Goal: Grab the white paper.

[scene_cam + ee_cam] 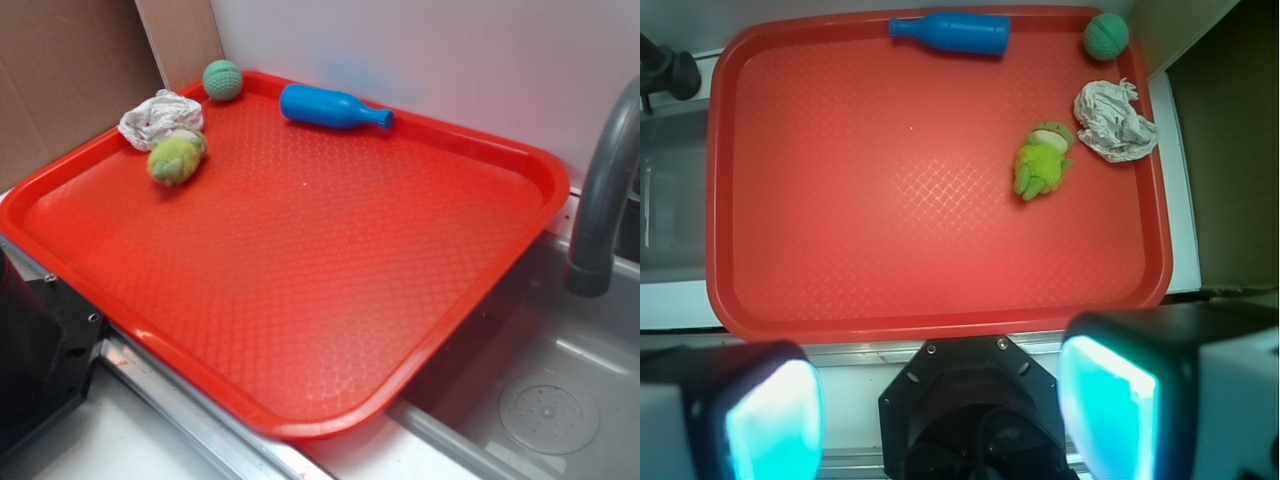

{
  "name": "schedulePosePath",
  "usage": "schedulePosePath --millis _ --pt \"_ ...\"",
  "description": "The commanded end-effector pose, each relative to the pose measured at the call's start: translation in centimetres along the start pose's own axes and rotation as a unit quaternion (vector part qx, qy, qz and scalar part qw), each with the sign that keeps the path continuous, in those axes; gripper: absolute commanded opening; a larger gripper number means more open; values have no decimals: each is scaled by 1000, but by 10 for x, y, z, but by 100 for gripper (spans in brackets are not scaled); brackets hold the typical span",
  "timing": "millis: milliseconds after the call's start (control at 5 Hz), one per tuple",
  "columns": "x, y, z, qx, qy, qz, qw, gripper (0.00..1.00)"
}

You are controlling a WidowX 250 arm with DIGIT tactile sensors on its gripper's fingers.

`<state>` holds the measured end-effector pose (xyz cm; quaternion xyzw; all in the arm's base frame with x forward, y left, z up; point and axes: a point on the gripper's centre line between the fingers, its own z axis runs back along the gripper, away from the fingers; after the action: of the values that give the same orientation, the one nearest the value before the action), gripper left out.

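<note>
The white paper is a crumpled wad with grey creases, lying on the red tray against its rim. In the exterior view it is at the tray's far left corner; in the wrist view it is at the upper right. My gripper is open, and its two teal-lit fingers frame the bottom of the wrist view. It hangs high over the black robot base, off the tray's near edge and far from the paper, with nothing between the fingers. The exterior view does not show the gripper.
A fuzzy yellow-green plush toy lies touching the paper. A teal knitted ball sits in the corner and a blue bottle lies along the far rim. A grey faucet and sink flank the tray.
</note>
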<state>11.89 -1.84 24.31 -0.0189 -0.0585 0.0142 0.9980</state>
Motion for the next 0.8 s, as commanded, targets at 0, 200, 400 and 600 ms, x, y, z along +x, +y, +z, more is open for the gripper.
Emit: schedulePosePath --millis 0,200,400,600 --pt "0 0 0 0 0 0 1000 100" --pt "14 49 -31 59 2 85 995 100" --pt "25 84 -51 54 9 165 985 100" --pt "39 126 -72 99 -42 284 953 100"
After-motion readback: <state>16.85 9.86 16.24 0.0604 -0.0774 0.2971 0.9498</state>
